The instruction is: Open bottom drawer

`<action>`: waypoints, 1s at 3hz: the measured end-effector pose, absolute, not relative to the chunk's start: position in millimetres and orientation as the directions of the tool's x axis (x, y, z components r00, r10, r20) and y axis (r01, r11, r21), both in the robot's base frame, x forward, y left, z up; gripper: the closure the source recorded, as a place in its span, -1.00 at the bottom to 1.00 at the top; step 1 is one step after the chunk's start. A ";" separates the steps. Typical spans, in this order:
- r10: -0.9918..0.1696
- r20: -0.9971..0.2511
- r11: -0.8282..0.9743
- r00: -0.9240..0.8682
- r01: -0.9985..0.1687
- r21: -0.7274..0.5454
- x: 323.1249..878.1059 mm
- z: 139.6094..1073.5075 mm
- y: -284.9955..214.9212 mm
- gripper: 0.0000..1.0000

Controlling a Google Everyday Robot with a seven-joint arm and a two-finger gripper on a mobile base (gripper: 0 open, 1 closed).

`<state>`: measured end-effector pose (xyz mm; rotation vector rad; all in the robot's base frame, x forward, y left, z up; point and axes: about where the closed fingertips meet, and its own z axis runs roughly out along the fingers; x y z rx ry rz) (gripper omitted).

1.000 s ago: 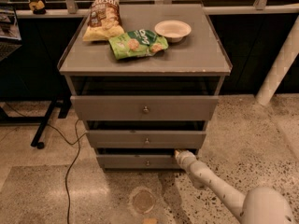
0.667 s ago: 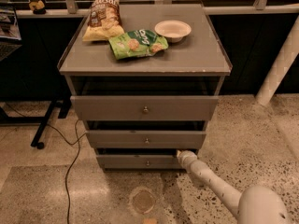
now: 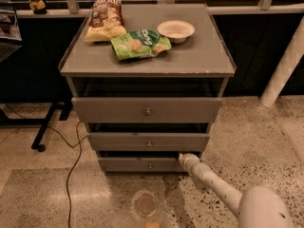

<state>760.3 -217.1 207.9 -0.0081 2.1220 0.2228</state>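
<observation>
The grey cabinet (image 3: 147, 63) has three drawers. The bottom drawer (image 3: 142, 165) is the slimmest front, lowest down, with a small round knob (image 3: 150, 166). It is pulled out a little, with a dark gap above it. My gripper (image 3: 182, 158) sits at the right end of the bottom drawer's front, at its top edge, at the end of the white arm (image 3: 213, 184) that reaches in from the lower right. The middle drawer (image 3: 148, 141) and the top drawer (image 3: 147, 110) also stand out a little.
On the cabinet top lie a yellow chip bag (image 3: 103, 19), a green chip bag (image 3: 138, 43) and a white bowl (image 3: 175, 30). A black cable (image 3: 71, 160) runs over the floor at the left. A white post (image 3: 282, 70) stands at the right. A round mark (image 3: 145, 205) is on the floor.
The gripper has stayed at the right end of the bottom drawer. The arm's near part has shifted slightly. The drawers look unchanged.
</observation>
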 end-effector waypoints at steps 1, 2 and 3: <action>0.076 -0.827 0.986 -0.557 -0.083 0.146 761.5 201.8 -217.8 1.00; 0.067 -0.807 0.989 -0.586 -0.066 0.130 762.8 196.8 -220.3 1.00; 0.082 -0.792 0.991 -0.605 -0.034 0.128 758.5 193.8 -228.9 1.00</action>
